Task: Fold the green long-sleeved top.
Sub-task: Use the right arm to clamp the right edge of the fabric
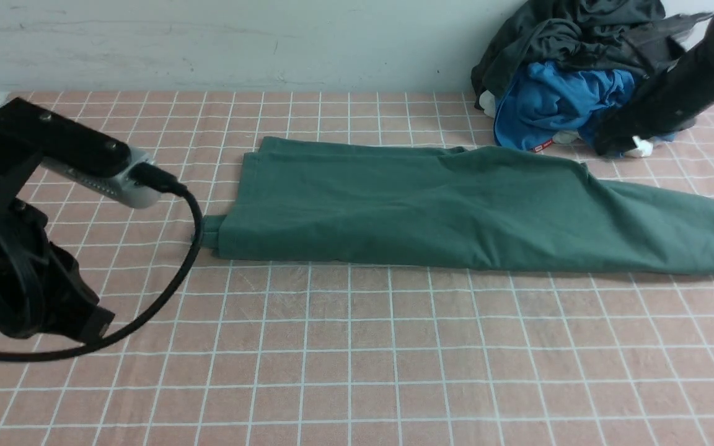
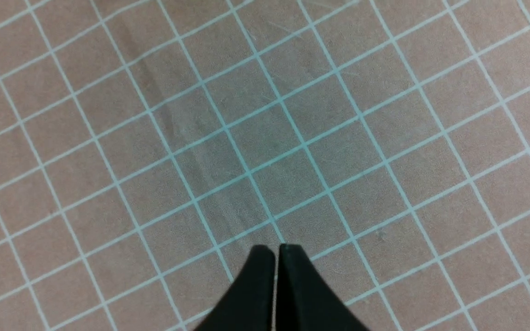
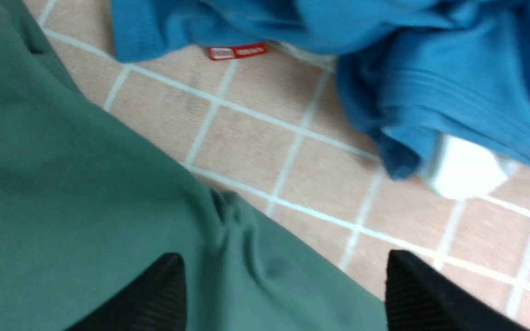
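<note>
One long strip: that was how the green top [image 1: 456, 210] lay, already folded along its length & stretched across the middle of the worktop [image 1: 357, 359], from left of centre out to the right edge. A bit of cuff [image 1: 211, 231] stuck out at its left end. The right end looked puffy, not flat.

The right fingers [image 3: 166, 294] were wide apart w/ nothing held, over the far edge of the green top near its right end. Just beside them sat a blue top [image 1: 549, 99] w/ a red tag [image 3: 237, 50], under a heap of dark clothes [image 1: 580, 31] at the back right. A white thing [image 3: 463, 170] peeked out from under the blue.

The left fingers [image 2: 292, 285] were pressed together, holding nothing, over bare worktop well apart from the green top.

Step in hand, I think: the long fold was done & the short fold, end over end, was not yet begun. Nxt move prob. needs the right fingers to pinch only green cloth, not blue, & the left fingers to open & go to the other end.
</note>
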Motion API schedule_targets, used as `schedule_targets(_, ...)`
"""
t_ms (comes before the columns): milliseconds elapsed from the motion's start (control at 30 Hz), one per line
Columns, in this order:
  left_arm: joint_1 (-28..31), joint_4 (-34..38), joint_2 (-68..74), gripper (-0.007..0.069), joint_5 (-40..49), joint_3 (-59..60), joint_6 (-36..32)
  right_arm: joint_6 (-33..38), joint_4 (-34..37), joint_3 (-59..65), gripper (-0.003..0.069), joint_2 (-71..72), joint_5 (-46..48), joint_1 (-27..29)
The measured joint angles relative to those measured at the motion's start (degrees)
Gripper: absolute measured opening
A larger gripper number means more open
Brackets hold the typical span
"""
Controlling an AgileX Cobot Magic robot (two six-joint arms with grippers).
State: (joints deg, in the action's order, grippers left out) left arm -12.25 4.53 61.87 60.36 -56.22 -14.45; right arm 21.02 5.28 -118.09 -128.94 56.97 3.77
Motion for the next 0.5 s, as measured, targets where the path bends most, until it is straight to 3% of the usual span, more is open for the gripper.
schedule_targets(100,0.0,-1.2,-4.3,-0.0003,-6.3,7.1,2.7,-9.0,-5.3,-0.1,0.0666,1.4,5.8,3.7)
schedule_targets(200,0.0,-2.9,-8.1,-0.0003,-15.9,15.9,5.6,-15.9,-5.3,0.0,0.0687,0.1,12.3,9.1)
schedule_targets(367,0.0,-3.1,-12.2,-0.0003,-25.5,21.5,7.4,-17.3,-1.2,1.5,0.0689,-2.6,13.4,15.2)
schedule_targets(500,0.0,-3.1,-14.3,-0.0003,-29.1,21.8,7.1,-15.7,2.3,5.1,0.0624,-3.2,13.5,16.3)
